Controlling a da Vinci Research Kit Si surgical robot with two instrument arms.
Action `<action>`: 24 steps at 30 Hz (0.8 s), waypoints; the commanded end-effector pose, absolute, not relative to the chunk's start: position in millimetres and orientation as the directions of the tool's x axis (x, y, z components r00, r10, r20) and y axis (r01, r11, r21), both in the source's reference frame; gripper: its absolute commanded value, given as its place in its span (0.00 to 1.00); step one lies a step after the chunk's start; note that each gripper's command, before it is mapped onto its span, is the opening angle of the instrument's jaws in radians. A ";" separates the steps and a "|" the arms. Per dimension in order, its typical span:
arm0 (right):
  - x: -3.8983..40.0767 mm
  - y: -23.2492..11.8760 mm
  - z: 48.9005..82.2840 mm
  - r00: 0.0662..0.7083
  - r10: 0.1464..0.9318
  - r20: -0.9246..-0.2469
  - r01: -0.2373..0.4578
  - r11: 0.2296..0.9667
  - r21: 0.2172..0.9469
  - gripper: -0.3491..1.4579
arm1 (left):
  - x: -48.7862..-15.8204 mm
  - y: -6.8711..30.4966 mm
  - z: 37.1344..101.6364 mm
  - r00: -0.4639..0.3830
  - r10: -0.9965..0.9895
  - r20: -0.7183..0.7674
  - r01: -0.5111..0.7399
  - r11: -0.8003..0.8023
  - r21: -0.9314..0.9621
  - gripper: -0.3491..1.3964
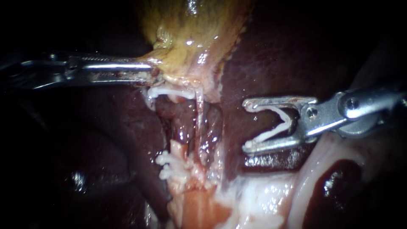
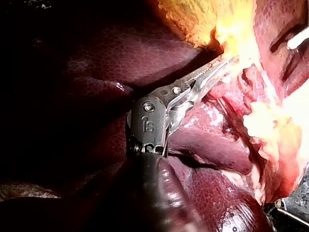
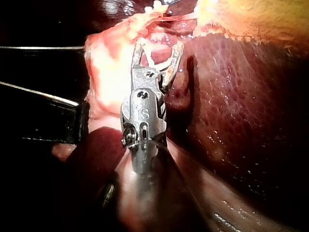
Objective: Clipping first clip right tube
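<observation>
The left instrument (image 1: pixel 149 71) comes in from 9 o'clock in the endoscope view, and its shaft fades into the dark there. Its jaws are pressed together on the lower edge of the yellowish gallbladder (image 1: pixel 190 34). Their tips are sunk into the tissue and cannot be made out. In the left wrist view, glare washes out the same grip.

The right instrument (image 1: pixel 248 125) enters from 3 o'clock, and its shaft is cut off by the edge of the view. Its jaws stand wide apart with an open white clip (image 1: pixel 271 135) seated between them. The clip forms a V with one leg end against each jaw tip. It hangs over the dark liver (image 1: pixel 288 51), clear of the tubes, and encloses nothing.

The right tube (image 1: pixel 199 114) is a thin pale strand that runs down from the gallbladder near the centre of the view, at 9 o'clock from the open clip and apart from it. Its lower end disappears into glistening pale tissue toward 6 o'clock.

At 9 o'clock from this tube, one white clip (image 1: pixel 169 91) lies crosswise just under the left jaws. A cluster of white clips (image 1: pixel 169 167) sits lower down, and what they clasp is hard to make out.

In the right wrist view the loaded jaws point at bright pale tissue, and the tube shows as a thin strand just beyond them.
</observation>
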State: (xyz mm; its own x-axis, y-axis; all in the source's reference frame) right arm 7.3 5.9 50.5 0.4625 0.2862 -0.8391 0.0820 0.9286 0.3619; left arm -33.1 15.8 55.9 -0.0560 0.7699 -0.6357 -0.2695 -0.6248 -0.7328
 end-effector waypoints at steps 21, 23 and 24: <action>10.5 5.4 50.9 0.464 0.305 -0.832 0.103 0.914 0.392 0.47 | -26.5 19.1 48.4 -0.015 0.776 -0.631 -0.282 -0.609 -0.742 0.00; 11.9 5.0 51.4 0.468 0.325 -0.822 0.097 0.906 0.413 0.47 | -26.6 19.0 48.4 -0.015 0.776 -0.631 -0.283 -0.609 -0.741 0.00; 12.6 4.8 51.8 0.469 0.334 -0.817 0.092 0.902 0.421 0.47 | -26.6 19.0 48.4 -0.015 0.776 -0.631 -0.283 -0.609 -0.741 0.00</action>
State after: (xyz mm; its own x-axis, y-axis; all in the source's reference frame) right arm 13.3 4.7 52.1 0.4701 0.3409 -0.8141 0.0912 0.8987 0.4290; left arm -26.6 19.0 48.4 -0.0150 0.7762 -0.6304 -0.2825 -0.6080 -0.7419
